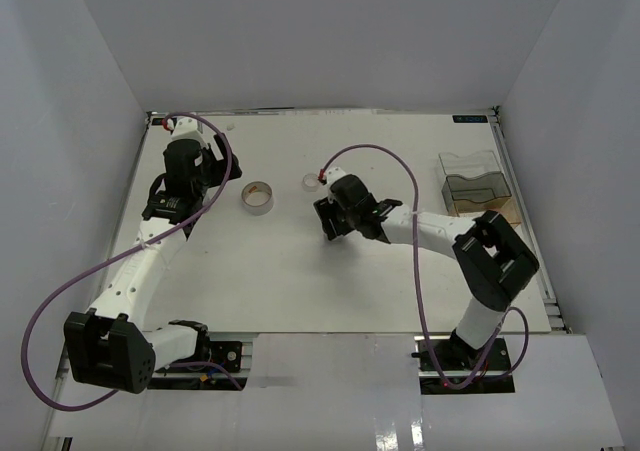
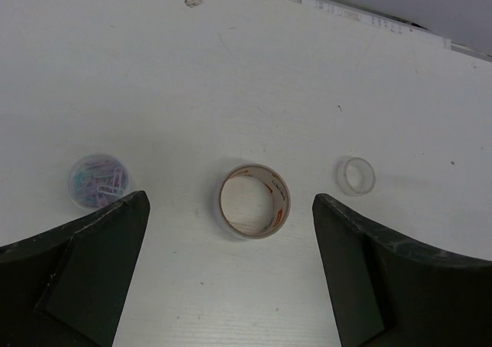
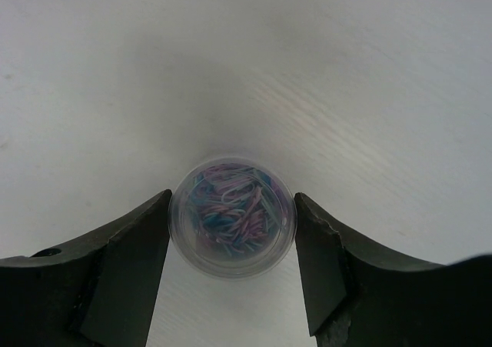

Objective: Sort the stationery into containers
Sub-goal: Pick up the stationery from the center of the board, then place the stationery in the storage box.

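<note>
Half closed and pinching round clear tub [image 3: 232, 220] of coloured clips at mid worktop [image 1: 300, 281] with right tool [image 3: 232, 205], fingers [image 3: 115, 270] touching both sides. Gaping fully with left tool [image 2: 231, 199], gripping nothing, facing beige tape roll [image 2: 278, 201] left of centre.

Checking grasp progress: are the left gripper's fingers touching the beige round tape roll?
Apart. The left wrist view shows bare white table between the beige tape roll and each finger of the open left gripper.

Clear tub [image 3: 231, 216], beige tape roll [image 2: 278, 197]
</note>
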{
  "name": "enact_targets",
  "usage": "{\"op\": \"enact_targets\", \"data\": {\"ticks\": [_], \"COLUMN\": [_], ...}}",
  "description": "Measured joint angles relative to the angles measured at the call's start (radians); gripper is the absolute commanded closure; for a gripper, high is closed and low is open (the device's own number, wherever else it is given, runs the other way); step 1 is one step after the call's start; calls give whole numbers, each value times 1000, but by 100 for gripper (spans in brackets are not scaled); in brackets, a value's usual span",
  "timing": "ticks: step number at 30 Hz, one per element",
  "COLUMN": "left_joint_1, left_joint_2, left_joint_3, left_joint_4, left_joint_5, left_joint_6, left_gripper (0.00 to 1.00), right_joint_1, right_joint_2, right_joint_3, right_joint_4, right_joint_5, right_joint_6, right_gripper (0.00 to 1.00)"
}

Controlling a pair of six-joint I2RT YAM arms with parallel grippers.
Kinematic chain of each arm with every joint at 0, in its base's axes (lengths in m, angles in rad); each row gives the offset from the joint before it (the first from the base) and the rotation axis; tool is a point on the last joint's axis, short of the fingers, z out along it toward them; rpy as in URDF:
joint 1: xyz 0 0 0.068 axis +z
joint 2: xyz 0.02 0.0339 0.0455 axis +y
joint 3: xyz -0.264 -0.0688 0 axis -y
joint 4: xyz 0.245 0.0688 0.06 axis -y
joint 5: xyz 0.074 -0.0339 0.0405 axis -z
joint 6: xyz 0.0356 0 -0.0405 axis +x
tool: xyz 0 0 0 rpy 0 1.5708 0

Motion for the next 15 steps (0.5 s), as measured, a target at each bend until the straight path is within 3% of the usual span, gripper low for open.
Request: {"op": "enact_targets", "data": {"ticks": [5,11,15], "left_joint_1": [0,0,0], "left_joint_2": [1,9,26], "left_joint_3": [0,0,0], "left_joint_4": [0,0,0], "left_joint_5": [9,18,27], "left_joint_6": [0,-2,-3], "left_gripper": [2,2,2], "right_joint_1": [-180,-518,-721], "right_joint_2": [-148,-365,-413], "right_joint_3": [-61,-79,-79], "right_joint_4": [-48,-69,-74], "right_joint_5": [46,103,133], "right_joint_6": [16,60,93], "right_gripper": [68,66,64]}}
